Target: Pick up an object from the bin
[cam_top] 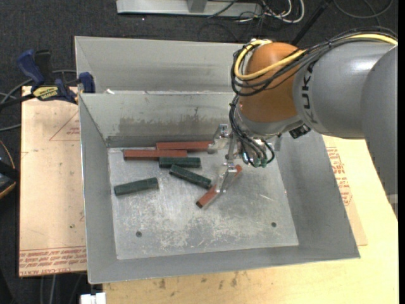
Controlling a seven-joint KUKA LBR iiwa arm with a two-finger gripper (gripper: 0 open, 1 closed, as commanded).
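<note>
Looking down from above, we see the pincer (226, 175) low in the grey bin (190, 236). It is right at the top end of a slanted red-brown bar (207, 199) near the middle. We cannot tell if the pincer is apart or together. A slanted dark green bar (190, 176) lies just left.

Bin (95, 170): left long bar (152, 154) and right long bar (183, 146) lie side by side near the back wall. Middle short bar (180, 163) is just in front of them, with tilted short bar (190, 177) to its front-right. Left short bar (136, 186) lies apart. Gripper (226, 173) is centre-right, over the back end of front bar (207, 199).
</note>
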